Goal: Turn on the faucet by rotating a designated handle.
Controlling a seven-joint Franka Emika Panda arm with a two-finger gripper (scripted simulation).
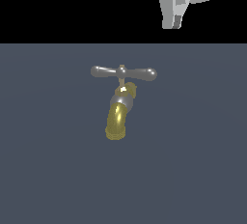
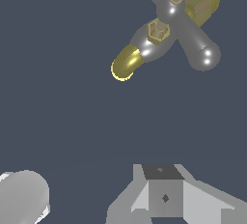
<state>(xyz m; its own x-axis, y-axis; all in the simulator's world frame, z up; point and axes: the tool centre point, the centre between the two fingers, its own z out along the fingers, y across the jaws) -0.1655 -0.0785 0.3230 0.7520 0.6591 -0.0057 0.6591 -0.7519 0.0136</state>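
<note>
The faucet (image 1: 118, 117) is a small tap with a curved brass-yellow spout and a grey collar, standing on the dark grey-blue ground in the middle of the exterior view. The handle (image 1: 123, 73), a slim grey crossbar with bulbous ends, lies level across its top. My gripper (image 1: 172, 24) hangs above and beyond the faucet, toward the exterior view's right, clear of the handle. Its fingers sit together with no gap and nothing between them. The wrist view shows the handle (image 2: 193, 35) and the spout (image 2: 126, 63) from above, far from the gripper (image 2: 161, 189).
A flat dark grey-blue floor (image 1: 48, 170) spreads around the faucet. A rounded light grey part (image 2: 21, 201), seemingly of my own arm, shows at the wrist view's edge. The background beyond the floor is black.
</note>
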